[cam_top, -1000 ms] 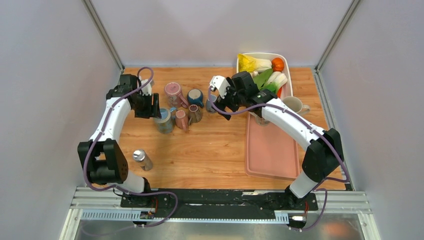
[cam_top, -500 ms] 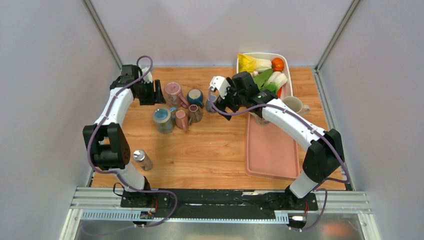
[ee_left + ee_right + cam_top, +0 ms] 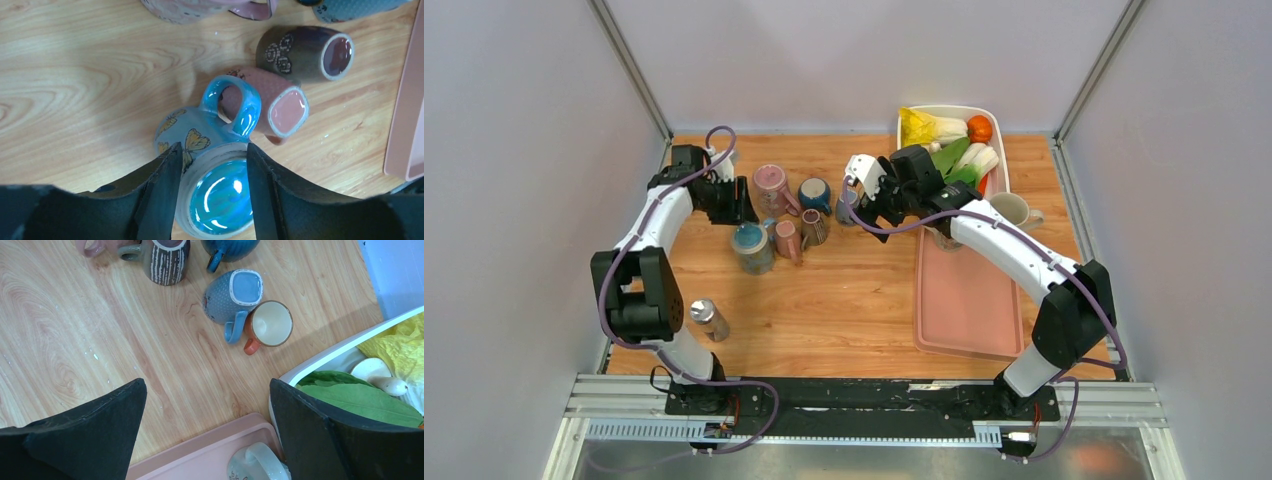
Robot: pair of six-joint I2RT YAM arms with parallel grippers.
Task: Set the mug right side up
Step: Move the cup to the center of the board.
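Hangs over the far half of the tabletop [image 3: 844, 300] with the right gripper [image 3: 206, 385], fingers [image 3: 90, 430] spread wide and gripping nothing. Looks down on the grey-blue mug [image 3: 232, 295], which stands upside down with its flat base up and its handle pointing toward a pink tray [image 3: 210, 450]. Finds little room on the side toward the white vegetable bin [image 3: 944, 107]. A cream cup [image 3: 271, 322] with an orange handle stands just beside the mug there, the two handles touching or nearly so; cannot tell which. Finds a dark blue mug [image 3: 230, 247] and a striped brown mug [image 3: 167, 257] near on the side away from the tray. Shows bare wood between the mug and the tray's raised edge, and more out under the gripper.

Holds the left gripper [image 3: 212, 155] by a blue butterfly mug [image 3: 190, 132], upside down, its glossy base up. Frames its base with parted fingers [image 3: 160, 190] in the wrist view, yet only reaches its edge in the overhead view, so grips nothing. Sets that mug's handle across a pink mug [image 3: 260, 97]; contact unclear. Has open tabletop toward the left and near edges, save for a metal shaker [image 3: 707, 318].
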